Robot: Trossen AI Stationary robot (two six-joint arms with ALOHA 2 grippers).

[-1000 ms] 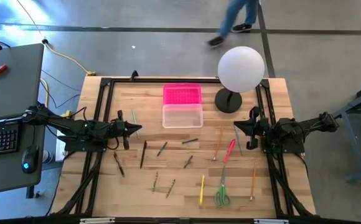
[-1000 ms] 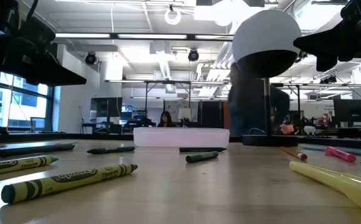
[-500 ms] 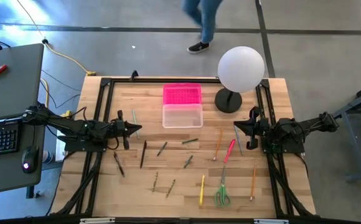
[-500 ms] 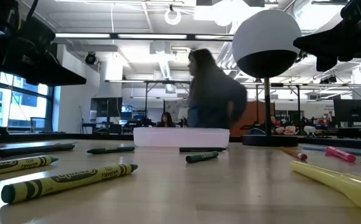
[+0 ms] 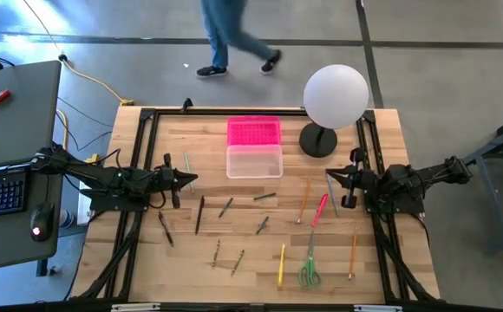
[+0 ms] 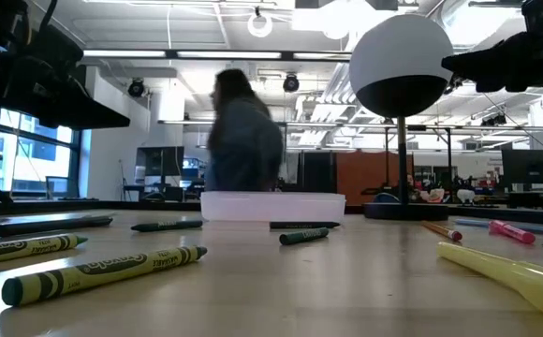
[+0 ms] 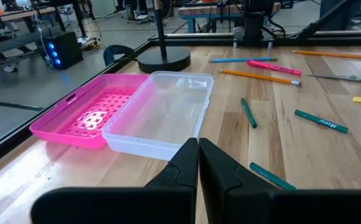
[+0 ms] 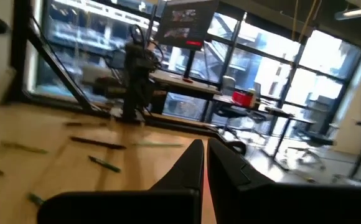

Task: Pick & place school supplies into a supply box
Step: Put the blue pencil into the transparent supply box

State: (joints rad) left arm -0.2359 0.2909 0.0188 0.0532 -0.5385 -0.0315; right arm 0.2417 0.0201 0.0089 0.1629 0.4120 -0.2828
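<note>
From the high view nothing's been picked yet as far as I can tell: the supply box (image 5: 254, 160) sits open in the upper middle of the frame with its pink lid (image 5: 254, 132) flat just above it, and the pens and pencils are scattered across the lower half, with the green scissors (image 5: 309, 270) near the bottom right of centre. The left gripper (image 5: 188, 180) hangs at the left edge of the table, the right gripper (image 5: 332, 184) at the right, just below the white globe lamp (image 5: 336, 95), and a person walks past along the top of the frame. In the low view the box (image 6: 272, 206) shows mid-frame with green crayons (image 6: 103, 274) at lower left, none of them touched. The left wrist view has that arm's fingers (image 7: 183, 168) pressed together, empty, with the box (image 7: 162, 119) in the middle left. The right wrist view shows its fingers (image 8: 190, 167) closed and empty too. So I'd say this is the very start: next someone's got to open up, drop over a nearby pencil, and line up with it.
</note>
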